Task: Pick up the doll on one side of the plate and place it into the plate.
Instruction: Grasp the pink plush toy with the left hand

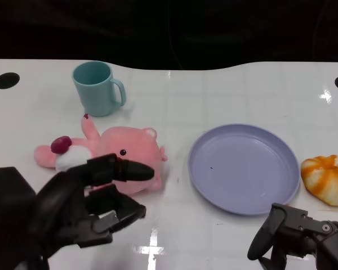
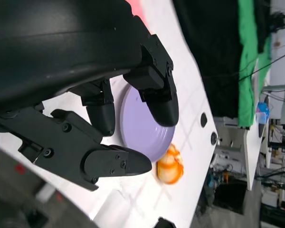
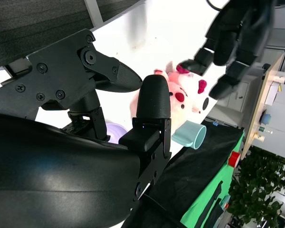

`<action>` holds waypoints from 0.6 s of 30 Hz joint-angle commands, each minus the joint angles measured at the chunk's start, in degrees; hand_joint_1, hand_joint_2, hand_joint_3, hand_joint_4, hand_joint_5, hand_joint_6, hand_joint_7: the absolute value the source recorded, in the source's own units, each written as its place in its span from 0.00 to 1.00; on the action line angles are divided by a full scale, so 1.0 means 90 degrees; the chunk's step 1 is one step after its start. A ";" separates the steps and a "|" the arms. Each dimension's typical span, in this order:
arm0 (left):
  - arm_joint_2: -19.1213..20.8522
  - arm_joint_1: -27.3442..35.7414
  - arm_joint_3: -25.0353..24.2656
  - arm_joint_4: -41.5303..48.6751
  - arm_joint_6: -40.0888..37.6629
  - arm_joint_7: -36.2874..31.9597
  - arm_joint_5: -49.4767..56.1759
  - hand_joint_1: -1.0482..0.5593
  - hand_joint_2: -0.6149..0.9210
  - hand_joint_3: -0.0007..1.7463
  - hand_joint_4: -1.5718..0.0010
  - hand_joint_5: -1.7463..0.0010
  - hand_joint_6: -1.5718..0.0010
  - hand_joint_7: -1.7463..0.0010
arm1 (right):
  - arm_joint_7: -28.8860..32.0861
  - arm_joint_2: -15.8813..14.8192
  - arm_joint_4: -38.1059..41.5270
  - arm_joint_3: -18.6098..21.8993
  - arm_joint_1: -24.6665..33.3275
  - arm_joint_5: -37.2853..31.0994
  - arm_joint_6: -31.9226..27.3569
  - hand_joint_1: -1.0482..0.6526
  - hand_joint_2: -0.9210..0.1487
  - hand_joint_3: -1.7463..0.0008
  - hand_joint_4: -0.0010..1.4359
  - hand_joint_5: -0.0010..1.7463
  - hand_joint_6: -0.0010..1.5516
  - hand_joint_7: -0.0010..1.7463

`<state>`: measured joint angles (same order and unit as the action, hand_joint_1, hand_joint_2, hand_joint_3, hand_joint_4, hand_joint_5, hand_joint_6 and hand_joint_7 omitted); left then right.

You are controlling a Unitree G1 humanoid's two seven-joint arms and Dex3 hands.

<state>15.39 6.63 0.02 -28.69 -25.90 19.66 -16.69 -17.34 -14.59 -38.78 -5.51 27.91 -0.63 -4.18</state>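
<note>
Doll: lying left of plate, not lifted; plate bare
Left hand: fingers spread over doll, gripping nothing
Right hand: fingers closed, idle
Left: grasp, carry, release

Both robot hands are showing matte black: the left robot hand with a rounded glossy shell and blocky fingers, the right robot hand with small screws along its segments.

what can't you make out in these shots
- Head view: the black left hand covers the near side of the pink plush doll.
- Head view: the frame's right edge cuts off the orange and white striped toy.
- Left wrist view: fingers hide part of the lavender plate.
</note>
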 commanded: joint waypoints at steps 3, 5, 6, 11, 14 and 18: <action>0.0755 -0.0326 0.0155 -0.0047 0.0805 0.0050 0.1160 0.35 1.00 0.09 0.80 0.46 0.73 0.76 | 0.0016 -0.0052 0.0091 0.0046 -0.0049 0.0003 0.0072 0.50 0.27 0.48 0.44 0.96 0.37 0.79; 0.0842 -0.0440 0.0136 0.0049 0.0971 0.0057 0.1332 0.35 1.00 0.07 0.82 0.48 0.73 0.79 | 0.0006 -0.0060 0.0095 0.0056 -0.0048 0.0017 0.0066 0.51 0.27 0.48 0.44 0.96 0.37 0.79; 0.0887 -0.0493 0.0139 0.0086 0.1043 0.0034 0.1447 0.34 1.00 0.06 0.83 0.48 0.73 0.80 | 0.0000 -0.0064 0.0087 0.0061 -0.0044 0.0027 0.0055 0.51 0.27 0.48 0.44 0.96 0.36 0.79; 0.1191 -0.0779 0.0269 0.0172 0.1325 -0.0112 0.2430 0.32 1.00 0.04 0.91 0.51 0.75 0.86 | 0.0003 -0.0075 0.0077 0.0077 -0.0026 0.0009 0.0074 0.51 0.27 0.48 0.44 0.95 0.36 0.79; 0.1416 -0.0966 0.0341 0.0221 0.1431 -0.0103 0.3078 0.30 1.00 0.04 0.94 0.53 0.76 0.88 | -0.0004 -0.0071 0.0080 0.0085 -0.0024 0.0039 0.0065 0.51 0.27 0.48 0.44 0.95 0.36 0.78; 0.1720 -0.1208 0.0423 0.0407 0.1699 -0.0071 0.3854 0.28 1.00 0.04 0.96 0.60 0.78 0.93 | -0.0005 -0.0074 0.0049 0.0087 -0.0014 0.0045 0.0030 0.51 0.26 0.49 0.44 0.95 0.36 0.78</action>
<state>29.26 -3.32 3.72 -25.71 -11.58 19.55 16.07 -17.36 -14.70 -38.18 -5.19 27.72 -0.51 -4.03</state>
